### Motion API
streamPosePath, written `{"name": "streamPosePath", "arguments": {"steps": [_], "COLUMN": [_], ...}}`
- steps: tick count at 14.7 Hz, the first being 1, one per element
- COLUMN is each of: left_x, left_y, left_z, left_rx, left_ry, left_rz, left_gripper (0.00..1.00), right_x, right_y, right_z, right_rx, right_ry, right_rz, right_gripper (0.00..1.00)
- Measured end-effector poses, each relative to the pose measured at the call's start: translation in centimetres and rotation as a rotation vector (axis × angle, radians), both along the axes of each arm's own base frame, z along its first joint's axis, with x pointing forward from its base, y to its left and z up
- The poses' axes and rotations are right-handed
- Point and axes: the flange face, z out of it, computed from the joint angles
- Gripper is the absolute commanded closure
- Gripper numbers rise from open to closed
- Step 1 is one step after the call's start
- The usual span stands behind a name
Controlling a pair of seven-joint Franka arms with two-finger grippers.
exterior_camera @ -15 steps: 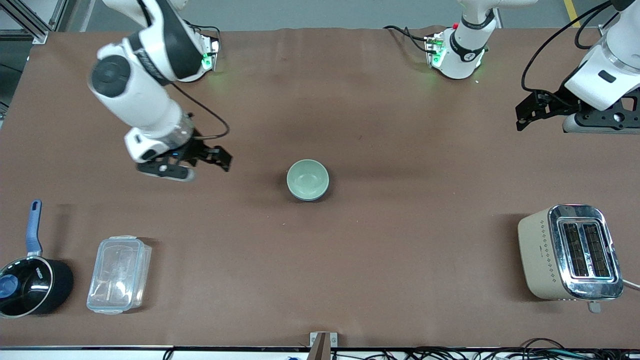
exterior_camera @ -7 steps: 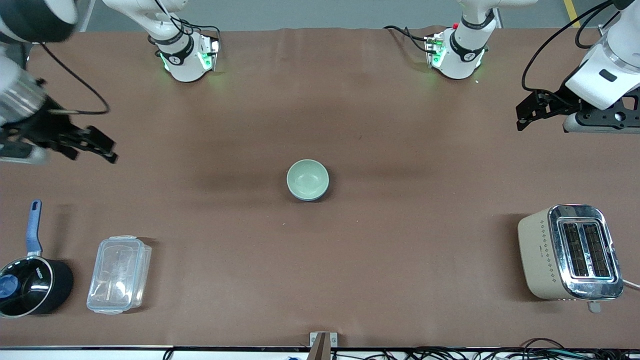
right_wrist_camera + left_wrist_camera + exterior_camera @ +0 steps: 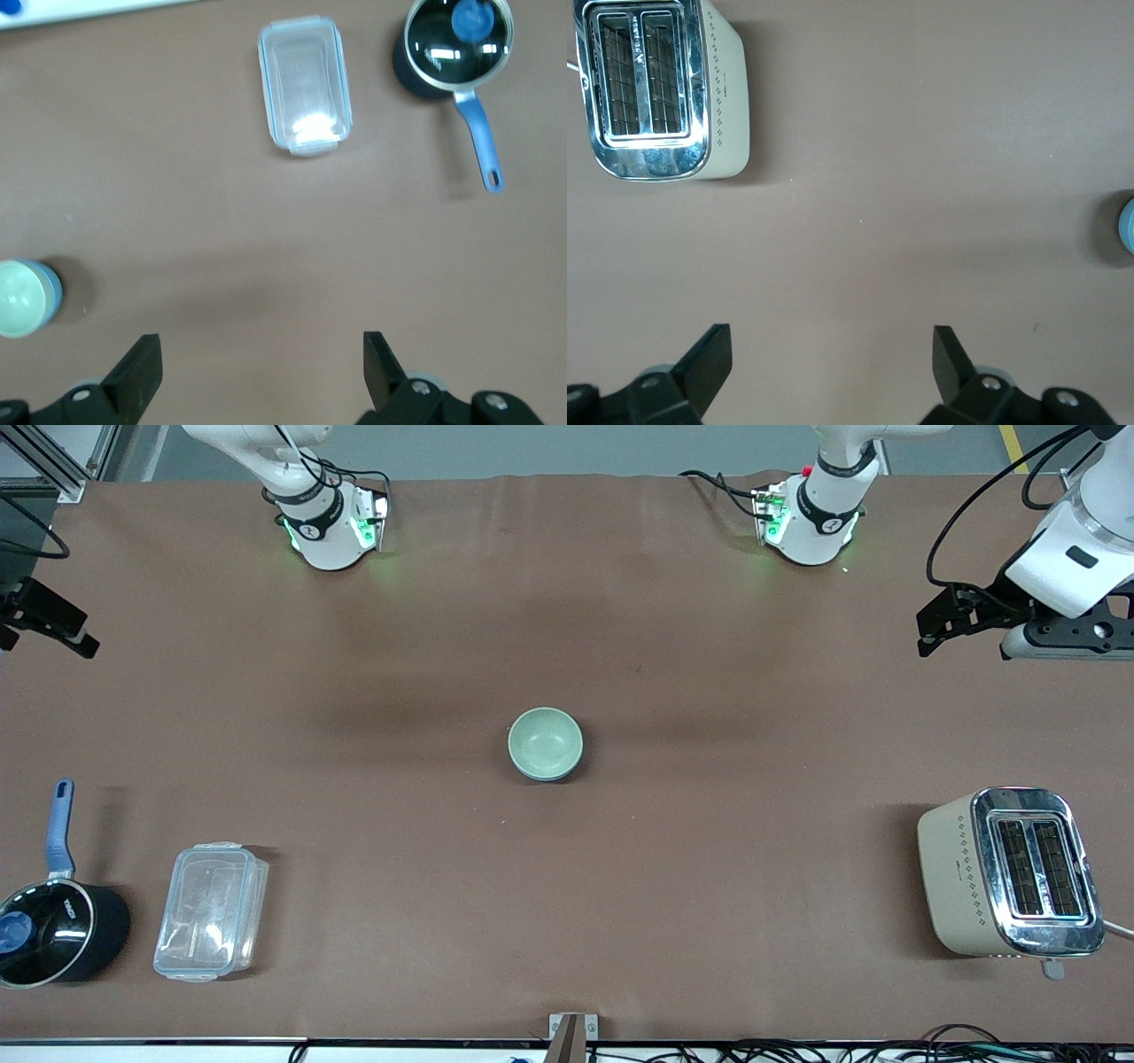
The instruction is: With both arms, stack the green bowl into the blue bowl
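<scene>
Green bowl (image 3: 545,741) nested in blue bowl (image 3: 55,289) — mid-table.

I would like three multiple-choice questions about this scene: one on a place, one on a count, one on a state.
1. Where is the green bowl?
A) inside the blue bowl
B) on the toaster
C) in the saucepan

2. How many slots does the toaster have?
A) one
B) two
C) four

3. How is the left claw?
A) shut on the bowl
B) open, empty
C) shut on the clear container

Answers:
1 A, blue wall shows under the green rim.
2 B, two slots show.
3 B, fingers spread over bare table.
</scene>
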Motion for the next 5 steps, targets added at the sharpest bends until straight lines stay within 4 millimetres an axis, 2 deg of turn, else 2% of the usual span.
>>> {"name": "streamPosePath", "arguments": {"steps": [5], "left_x": [0.0], "left_y": [0.0], "left_z": [0.0], "left_rx": [0.0], "left_ry": [0.0], "left_rz": [0.0], "left_gripper": [0.0], "right_x": [0.3], "right_y": [-1.2], "right_z": [-1.1], "right_rx": [-0.014], "right_ry": [0.034], "right_rz": [0.036], "right_gripper": [0.0]}}
